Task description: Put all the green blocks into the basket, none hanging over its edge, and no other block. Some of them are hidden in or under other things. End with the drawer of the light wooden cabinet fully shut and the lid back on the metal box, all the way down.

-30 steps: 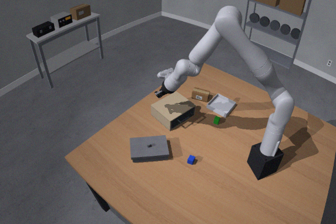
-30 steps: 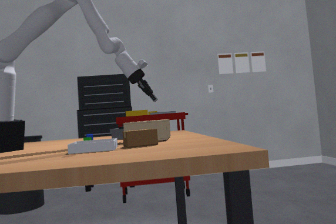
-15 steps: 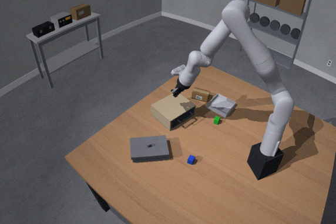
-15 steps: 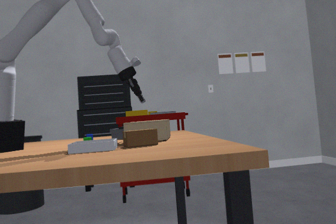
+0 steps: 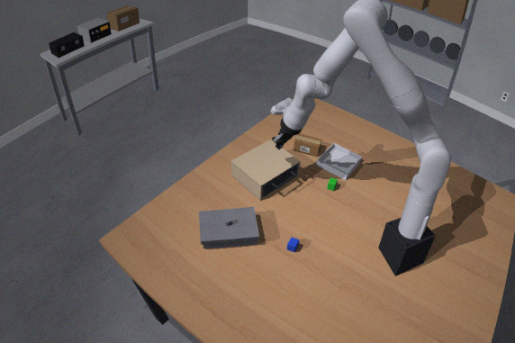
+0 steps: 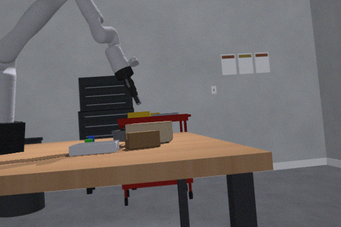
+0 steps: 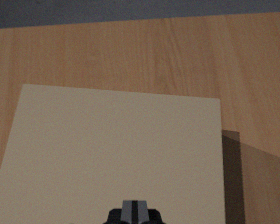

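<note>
Green Block Sat Outside Basket as Closed Claw Hovered Over Cabinet

We had the gripper (image 5: 277, 145) (image 6: 138, 103) (image 7: 135, 213) above the light wooden cabinet (image 5: 261, 164) (image 6: 167, 128) (image 7: 116, 150), its fingers together and holding nothing, pointed down at a slant. We saw one green block (image 5: 332, 185) (image 6: 89, 140) on the table (image 5: 180, 271) (image 6: 194, 161) (image 7: 141, 55), just beside the pale grey basket (image 5: 330, 171) (image 6: 93, 149). A brown box (image 5: 307, 145) (image 6: 142, 140) stood between basket and cabinet, toward the far side. We could not tell from our views whether the cabinet's drawer was fully shut. The lid (image 5: 213, 221) lay on the metal box (image 5: 231, 243) (image 6: 118, 135), and near that we had the blue block (image 5: 293, 245) (image 6: 90, 137), also on the table.
</note>
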You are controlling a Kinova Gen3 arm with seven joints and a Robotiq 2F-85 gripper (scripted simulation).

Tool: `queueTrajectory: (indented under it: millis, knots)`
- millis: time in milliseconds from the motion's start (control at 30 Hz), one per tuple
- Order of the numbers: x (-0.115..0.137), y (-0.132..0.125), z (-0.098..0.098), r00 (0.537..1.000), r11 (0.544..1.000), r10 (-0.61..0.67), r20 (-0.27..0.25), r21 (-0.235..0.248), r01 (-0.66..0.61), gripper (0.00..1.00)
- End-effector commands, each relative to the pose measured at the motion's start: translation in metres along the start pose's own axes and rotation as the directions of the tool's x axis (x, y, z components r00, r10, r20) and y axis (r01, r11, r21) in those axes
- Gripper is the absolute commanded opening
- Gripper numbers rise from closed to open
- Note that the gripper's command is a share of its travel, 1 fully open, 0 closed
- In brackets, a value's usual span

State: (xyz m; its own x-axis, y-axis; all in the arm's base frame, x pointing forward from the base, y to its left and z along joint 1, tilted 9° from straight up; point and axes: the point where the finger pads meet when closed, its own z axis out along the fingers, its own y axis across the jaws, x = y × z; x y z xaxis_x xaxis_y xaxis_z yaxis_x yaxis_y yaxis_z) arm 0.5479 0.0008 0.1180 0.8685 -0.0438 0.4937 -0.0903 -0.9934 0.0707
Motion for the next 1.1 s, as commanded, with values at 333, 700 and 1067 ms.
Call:
queueTrajectory:
  millis: [333,700,1067]
  knots:
    - [-0.023,0.024,-0.009,0.998,1.0,-0.023,0.06,-0.001,0.023,0.1]
    - [-0.034,0.034,-0.014,0.995,0.999,-0.033,0.089,0.0,0.034,0.1]
    - [-0.057,0.053,-0.024,0.988,0.999,-0.051,0.143,0.003,0.051,0.1]
